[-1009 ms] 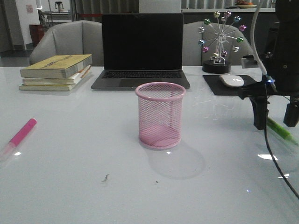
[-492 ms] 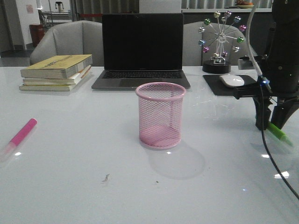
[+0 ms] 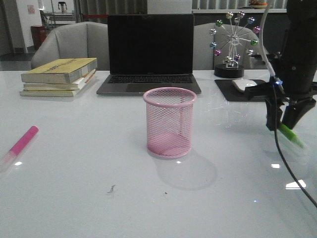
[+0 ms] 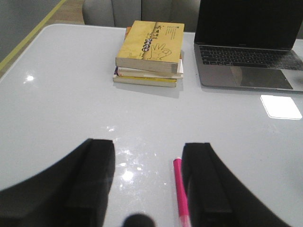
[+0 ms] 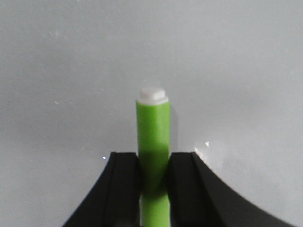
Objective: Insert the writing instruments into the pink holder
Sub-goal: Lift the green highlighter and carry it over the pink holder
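Observation:
The pink holder [image 3: 170, 121], a round mesh cup, stands upright at the table's middle. My right gripper [image 3: 281, 121] is to its right, low over the table, shut on the green marker [image 3: 290, 136], which slants down to the right from the fingers. In the right wrist view the green marker [image 5: 153, 127] sticks out past my right gripper [image 5: 154, 158], white end forward. The magenta marker [image 3: 22, 142] lies flat at the table's left. In the left wrist view my left gripper [image 4: 149, 144] hangs open above the table, the magenta marker [image 4: 180, 189] lying close beside one finger.
A shut-off laptop [image 3: 151, 49] stands behind the cup. A stack of books [image 3: 59, 77] is at the back left. A white mouse [image 3: 242, 84] on a dark pad and a ferris-wheel ornament [image 3: 234, 42] sit at the back right, close behind the right arm.
My right gripper's fingers have closed on the green marker and shifted a little left. The marker's near end has risen slightly. The magenta marker and cup have not moved.

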